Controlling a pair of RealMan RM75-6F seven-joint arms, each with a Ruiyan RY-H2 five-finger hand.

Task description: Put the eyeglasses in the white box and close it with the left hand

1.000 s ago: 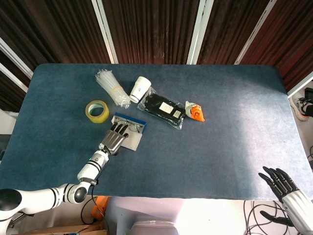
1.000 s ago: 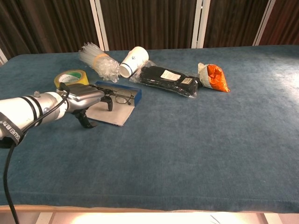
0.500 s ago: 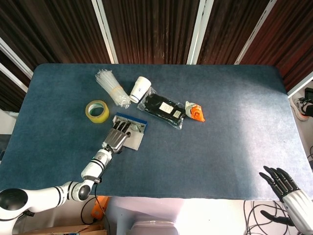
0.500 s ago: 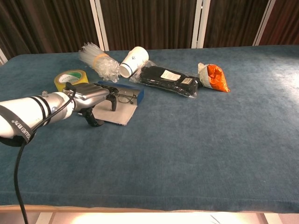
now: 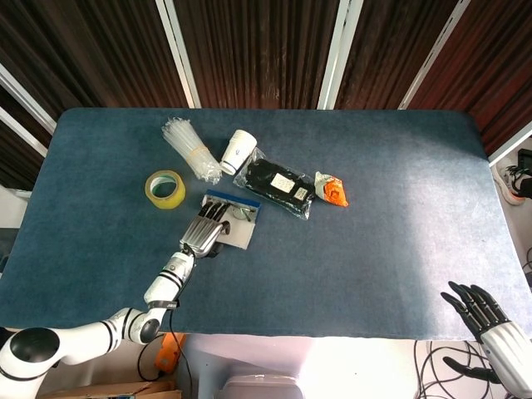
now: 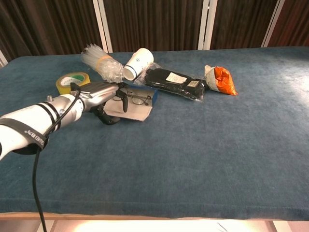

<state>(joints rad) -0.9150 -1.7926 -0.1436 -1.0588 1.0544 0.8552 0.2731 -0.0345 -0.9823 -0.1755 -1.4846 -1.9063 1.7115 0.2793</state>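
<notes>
The white box lies open on the blue table left of centre, its blue-edged tray on the far side. The eyeglasses lie in the tray. My left hand reaches over the box's near left part. Its fingers are bent down over the white lid flap and its thumb is down at the flap's near edge, pushing it. My right hand hangs past the table's front right corner with its fingers apart, holding nothing; the chest view does not show it.
Behind the box lie a yellow tape roll, a bundle of clear straws, a tipped white paper cup, a black packet in clear wrap and an orange-and-white packet.
My left hand has pushed forward and to the right, and the box with the eyeglasses has slid with it, closer to the black packet. The right hand has stayed still.
</notes>
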